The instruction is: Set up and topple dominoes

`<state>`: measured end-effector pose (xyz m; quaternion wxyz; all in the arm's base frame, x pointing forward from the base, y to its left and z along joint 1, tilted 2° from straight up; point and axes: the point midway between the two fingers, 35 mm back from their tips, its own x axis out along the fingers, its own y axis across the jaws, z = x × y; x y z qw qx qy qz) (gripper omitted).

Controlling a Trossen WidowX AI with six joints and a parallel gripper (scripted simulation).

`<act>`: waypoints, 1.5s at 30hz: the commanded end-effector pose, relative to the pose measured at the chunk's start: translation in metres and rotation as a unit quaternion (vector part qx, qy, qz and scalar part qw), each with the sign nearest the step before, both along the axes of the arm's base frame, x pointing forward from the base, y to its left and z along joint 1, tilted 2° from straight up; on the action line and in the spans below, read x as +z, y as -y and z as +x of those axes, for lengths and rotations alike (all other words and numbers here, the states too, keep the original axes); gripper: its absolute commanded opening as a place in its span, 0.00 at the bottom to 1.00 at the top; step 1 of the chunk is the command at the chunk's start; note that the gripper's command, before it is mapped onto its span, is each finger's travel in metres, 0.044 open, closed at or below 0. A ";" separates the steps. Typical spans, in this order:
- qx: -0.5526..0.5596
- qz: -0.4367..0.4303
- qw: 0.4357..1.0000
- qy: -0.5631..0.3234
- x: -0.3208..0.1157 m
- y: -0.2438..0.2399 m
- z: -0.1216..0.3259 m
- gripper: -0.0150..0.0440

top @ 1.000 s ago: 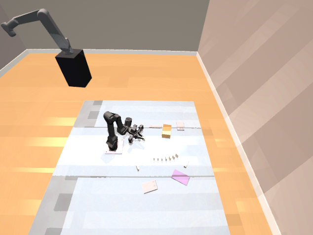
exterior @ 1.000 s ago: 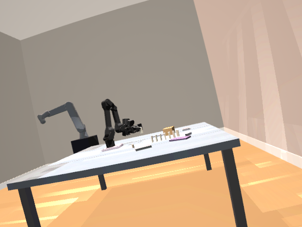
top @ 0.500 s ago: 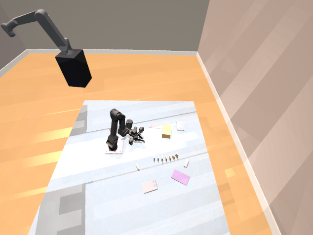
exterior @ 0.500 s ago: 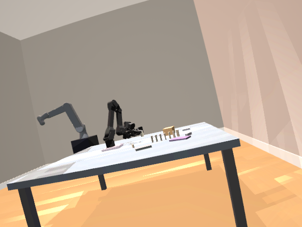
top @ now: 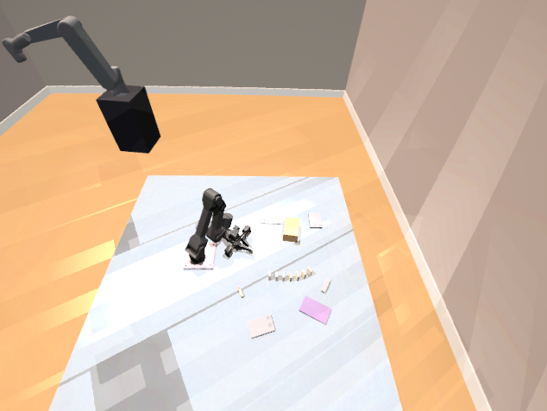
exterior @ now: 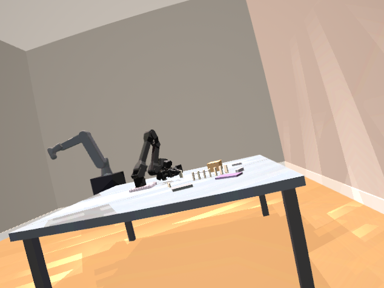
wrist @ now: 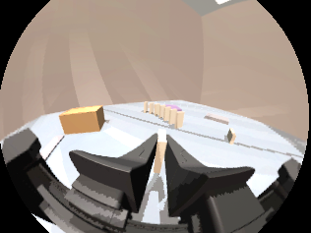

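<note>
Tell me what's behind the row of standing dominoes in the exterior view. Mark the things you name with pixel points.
The yellow-brown block [top: 291, 229] [exterior: 212, 166] [wrist: 84, 120] stands behind the domino row [top: 290, 276] [exterior: 209, 173] [wrist: 163, 113]. Its lower part is partly covered by dominoes, so whatever lies directly behind them can't be seen.

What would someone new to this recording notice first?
Probably the black arm on the pale table, its gripper closed on a domino. Next, the curved row of standing dominoes, with a yellow-tan box and a flat purple piece on opposite sides of it.
</note>
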<state>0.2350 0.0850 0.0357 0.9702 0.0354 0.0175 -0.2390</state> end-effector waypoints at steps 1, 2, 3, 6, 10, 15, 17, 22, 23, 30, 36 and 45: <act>0.000 0.001 1.000 -0.001 -0.007 0.003 -0.001 0.30; 0.000 0.002 1.000 -0.001 -0.009 0.003 -0.002 0.30; 0.000 0.002 1.000 -0.001 -0.010 0.003 -0.002 0.30; 0.000 0.002 1.000 -0.001 -0.010 0.004 -0.002 0.30; 0.000 0.002 1.000 -0.001 -0.010 0.004 -0.002 0.30; 0.000 0.002 1.000 -0.001 -0.010 0.004 -0.002 0.34; 0.000 0.002 1.000 -0.001 -0.010 0.004 -0.002 0.43; 0.000 0.002 1.000 -0.001 -0.010 0.004 -0.002 0.65; 0.000 0.002 1.000 -0.001 -0.010 0.004 -0.002 0.70; 0.000 0.002 1.000 -0.001 -0.009 0.003 -0.002 1.00; -0.001 0.002 1.000 -0.001 0.018 0.001 0.001 1.00; 0.011 -0.026 0.999 -0.030 0.037 -0.004 0.009 1.00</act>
